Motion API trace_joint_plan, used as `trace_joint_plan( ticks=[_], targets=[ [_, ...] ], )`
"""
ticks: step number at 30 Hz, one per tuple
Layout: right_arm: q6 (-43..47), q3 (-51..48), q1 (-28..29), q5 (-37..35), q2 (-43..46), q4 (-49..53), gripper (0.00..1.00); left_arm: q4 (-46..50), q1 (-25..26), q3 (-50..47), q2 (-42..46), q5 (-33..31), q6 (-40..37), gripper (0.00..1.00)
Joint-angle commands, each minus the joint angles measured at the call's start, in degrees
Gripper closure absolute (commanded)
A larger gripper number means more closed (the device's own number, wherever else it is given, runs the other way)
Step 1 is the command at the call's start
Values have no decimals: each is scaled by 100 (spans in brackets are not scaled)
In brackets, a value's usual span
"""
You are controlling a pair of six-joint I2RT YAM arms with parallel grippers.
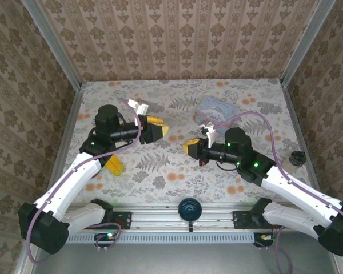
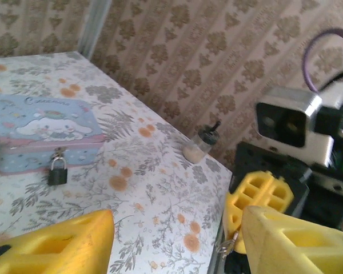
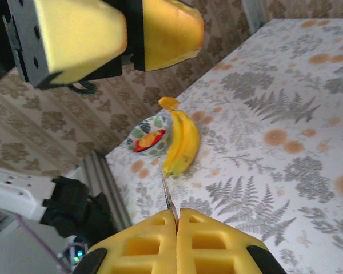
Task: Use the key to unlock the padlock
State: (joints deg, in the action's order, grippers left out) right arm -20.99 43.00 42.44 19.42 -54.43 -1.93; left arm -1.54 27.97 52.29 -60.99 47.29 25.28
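Note:
The small dark padlock [image 2: 58,174] hangs by its thin shackle from the front latch of a pale blue cartoon tin [image 2: 40,128], far back on the table in the left wrist view. My right gripper [image 3: 177,214] is shut on the slim metal key [image 3: 167,191], whose blade sticks out past the fingertips. In the top view the right gripper [image 1: 190,147] hovers mid-table, pointing left. My left gripper [image 2: 177,228] is open, nothing between its fingers; it faces the right gripper from a short way off [image 1: 160,127]. The key [image 2: 230,246] pokes out beside the left gripper's right finger.
The tin [image 1: 217,108] lies at the back right. A banana [image 3: 180,142] and a patterned bowl [image 3: 151,136] sit at the left. A small jar [image 1: 297,158] stands near the right wall. A round black knob [image 1: 190,208] is on the front rail.

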Motion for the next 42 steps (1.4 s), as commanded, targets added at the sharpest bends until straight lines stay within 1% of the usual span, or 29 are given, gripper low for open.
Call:
trace_joint_plan(
  ticks=[1, 8, 14, 15, 16, 17, 19, 20, 22, 25, 26, 27, 29, 31, 34, 37, 40, 42],
  targets=[
    [448, 31, 180, -914, 123, 74, 100, 303, -26, 184, 80, -413, 548, 39],
    [474, 96, 237, -975, 12, -50, 100, 264, -25, 90, 90, -301, 362, 38],
    [259, 77, 235, -1002, -6, -49, 100, 172, -22, 9, 38, -208, 209, 38],
    [215, 61, 233, -1017, 18, -63, 100, 194, -27, 3, 22, -276, 177, 36],
    [179, 46, 236, -1035, 43, -65, 100, 231, -21, 9, 10, -354, 152, 32],
    [127, 29, 236, -1102, 76, -55, 100, 271, -28, 22, -15, -442, 116, 23],
    [29, 15, 222, -1298, 142, 12, 100, 361, -27, 68, -79, -726, 48, 2],
    [-28, 24, 215, -1437, 182, 93, 100, 390, -28, 99, -125, -950, 24, 0],
    [-162, 82, 189, -1780, 220, 344, 100, 438, -28, 175, -246, -1481, 23, 0],
    [-439, 328, 45, -2506, 182, 1064, 100, 628, -27, 405, -603, -2238, 87, 0],
    [-558, 429, -58, -2806, 134, 1372, 100, 674, -27, 507, -770, -2413, 86, 0],
    [-674, 528, -207, -2959, 72, 1678, 100, 713, -26, 616, -981, -2602, 109, 0],
    [-853, 650, -566, -3166, -75, 2146, 100, 702, -27, 811, -1390, -2835, 143, 0],
    [-1125, 677, -1033, -3230, -181, 2469, 100, 583, -16, 1026, -1840, -2907, 225, 0],
    [-1473, 492, -1899, -3053, -271, 2522, 100, 232, 7, 1436, -2648, -2712, 389, 0],
    [-1574, 337, -2593, -3032, -425, 2369, 100, -71, 67, 1940, -3486, -2364, 610, 0],
    [-1563, 315, -3080, -3149, -758, 2184, 100, -165, 184, 2626, -4353, -2046, 739, 0],
    [-1483, 356, -3332, -3059, -1061, 1953, 100, -175, 256, 3081, -4876, -1874, 806, 0]
  ],
)
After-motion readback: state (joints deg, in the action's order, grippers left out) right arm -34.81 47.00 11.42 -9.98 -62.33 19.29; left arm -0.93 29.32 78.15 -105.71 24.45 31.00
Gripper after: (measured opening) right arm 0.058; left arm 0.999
